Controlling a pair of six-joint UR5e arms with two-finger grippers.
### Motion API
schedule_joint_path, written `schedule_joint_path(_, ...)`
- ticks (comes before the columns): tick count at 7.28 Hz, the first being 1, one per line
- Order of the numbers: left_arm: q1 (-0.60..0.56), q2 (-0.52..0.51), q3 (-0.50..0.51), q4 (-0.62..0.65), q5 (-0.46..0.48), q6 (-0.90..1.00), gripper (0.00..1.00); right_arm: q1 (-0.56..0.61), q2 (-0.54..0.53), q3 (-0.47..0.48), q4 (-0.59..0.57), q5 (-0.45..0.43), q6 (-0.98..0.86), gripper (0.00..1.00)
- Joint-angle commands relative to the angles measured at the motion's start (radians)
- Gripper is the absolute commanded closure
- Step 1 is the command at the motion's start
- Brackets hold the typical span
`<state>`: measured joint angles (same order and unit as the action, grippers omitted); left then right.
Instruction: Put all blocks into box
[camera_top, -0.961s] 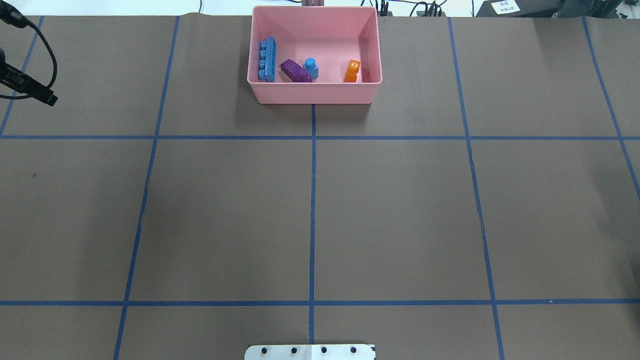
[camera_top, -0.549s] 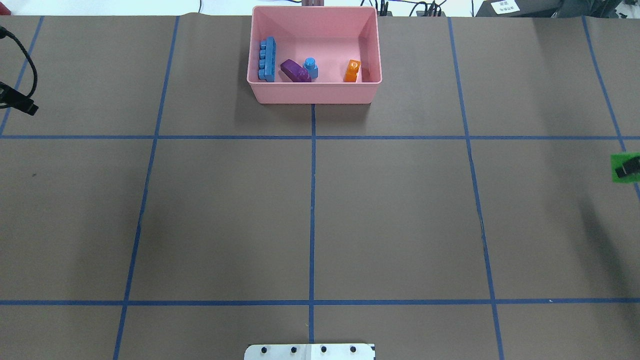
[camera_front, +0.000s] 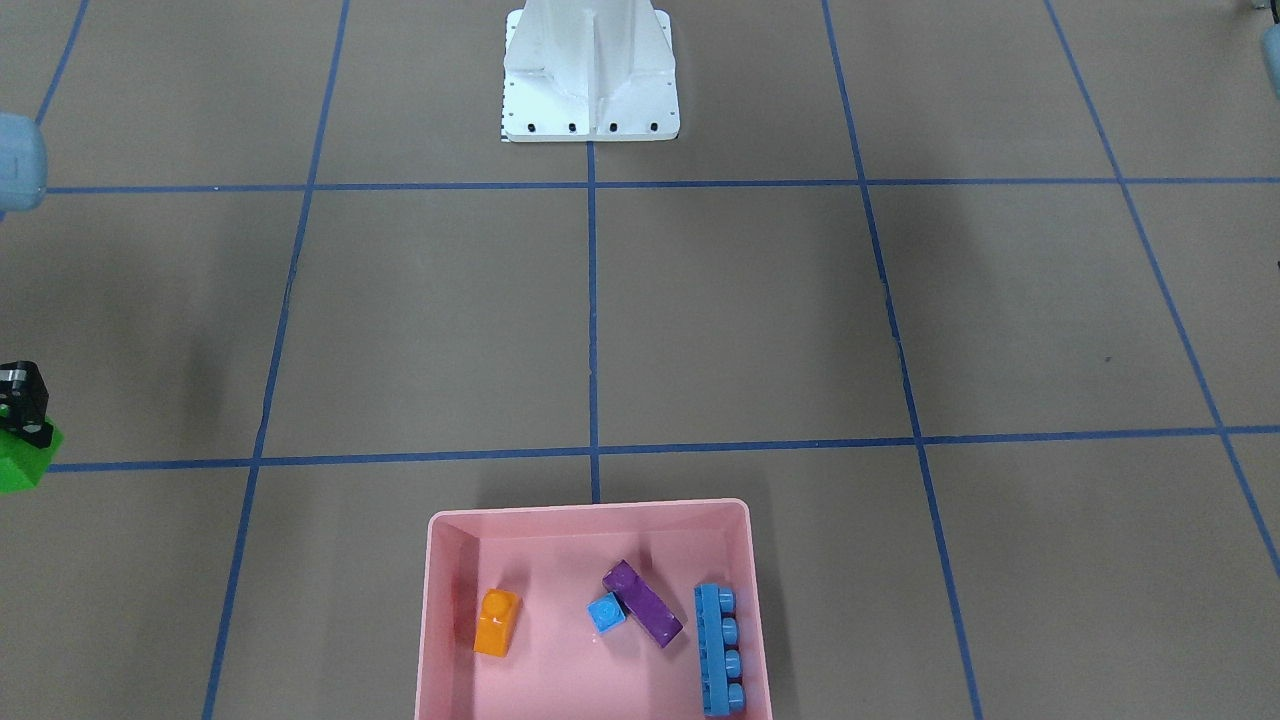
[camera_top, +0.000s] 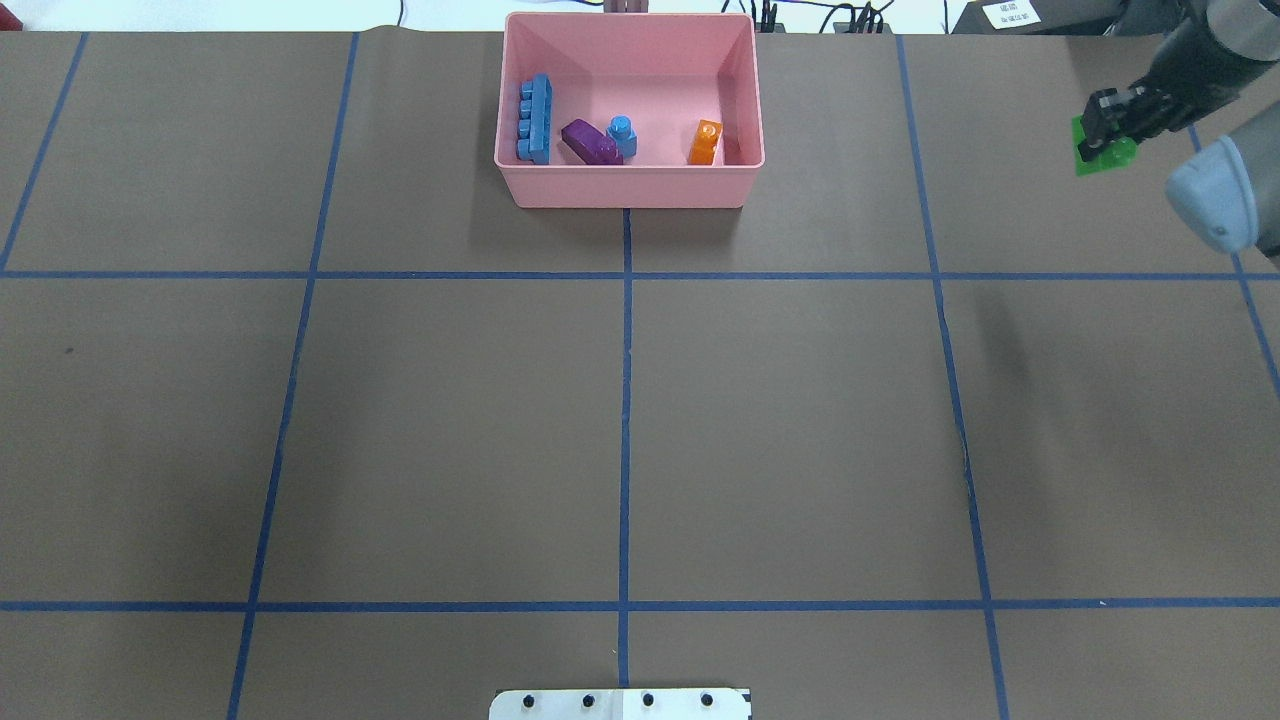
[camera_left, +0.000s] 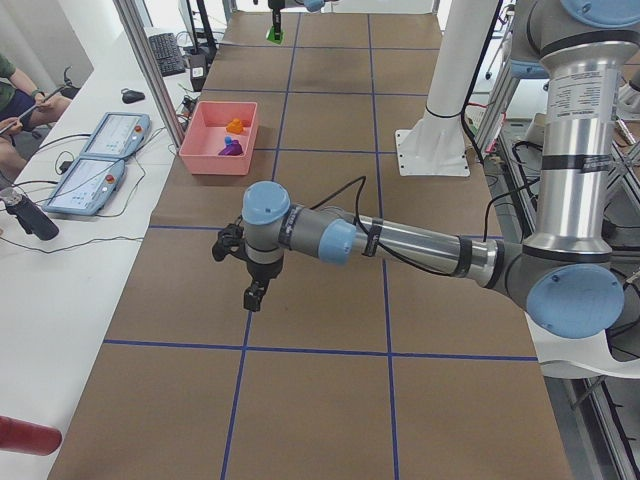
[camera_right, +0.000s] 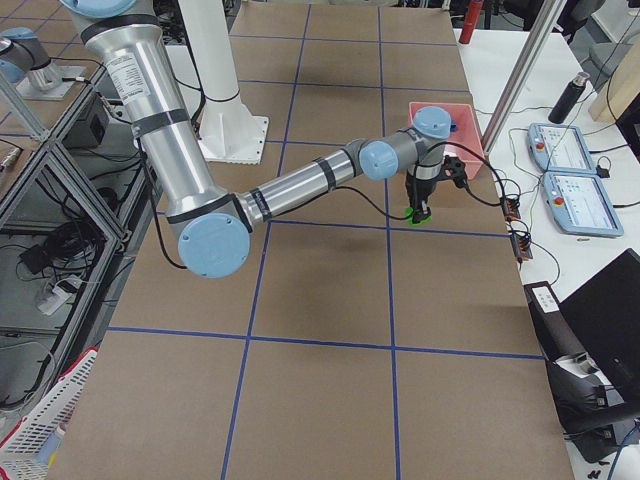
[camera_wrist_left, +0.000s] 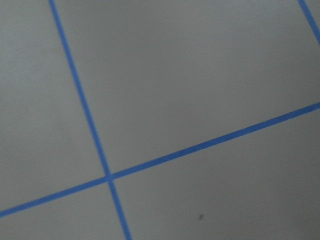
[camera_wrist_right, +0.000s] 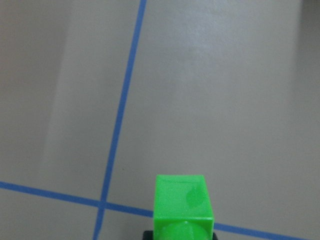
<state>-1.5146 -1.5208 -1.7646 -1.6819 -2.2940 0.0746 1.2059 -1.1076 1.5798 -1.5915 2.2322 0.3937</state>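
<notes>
The pink box (camera_top: 630, 195) stands at the far middle of the table. Inside it lie the long blue block (camera_top: 535, 120), the purple block (camera_top: 590, 142), the small blue cube (camera_top: 622, 135) and the orange block (camera_top: 705, 142). My right gripper (camera_top: 1100, 132) is shut on the green block (camera_top: 1118, 152), held above the table well to the right of the box; the right wrist view shows the green block (camera_wrist_right: 182, 205) at its bottom edge. My left gripper (camera_left: 255, 295) hangs over bare table far from the box and shows only in the exterior left view; it is empty, but I cannot tell whether it is open or closed.
The white robot base (camera_top: 620, 703) sits at the near middle edge. Blue tape lines divide the brown table. Beyond the far edge, a white bench holds two teach pendants (camera_left: 100, 150) and cables, and a person's hands show at its end.
The right gripper with the green block came in from the right edge and moved toward the far side. The left arm has left the overhead view on the left.
</notes>
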Motion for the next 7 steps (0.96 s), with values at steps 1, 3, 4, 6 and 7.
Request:
schedule_joint_path(1, -0.075, 0.053, 0.002, 0.017, -0.004, 0.064, 0.0, -0.064, 0.231, -0.166, -0.007, -0.008, 0.105, 1.0)
schedule_joint_path(3, -0.076, 0.056, 0.002, 0.028, -0.005, 0.065, 0.0, -0.181, 0.456, -0.339, 0.005, -0.089, 0.313, 1.0)
schedule_joint_path(4, -0.081, 0.076, -0.001, 0.021, -0.008, 0.07, 0.0, -0.206, 0.573, -0.45, 0.014, -0.124, 0.354, 1.0)
schedule_joint_path(6, -0.081, 0.086, -0.007, 0.019, -0.009, 0.068, 0.0, -0.248, 0.702, -0.69, 0.197, -0.152, 0.451, 1.0)
schedule_joint_path(7, -0.081, 0.086, -0.006, 0.019, -0.009, 0.068, 0.0, -0.281, 0.804, -0.877, 0.341, -0.198, 0.555, 1.0)
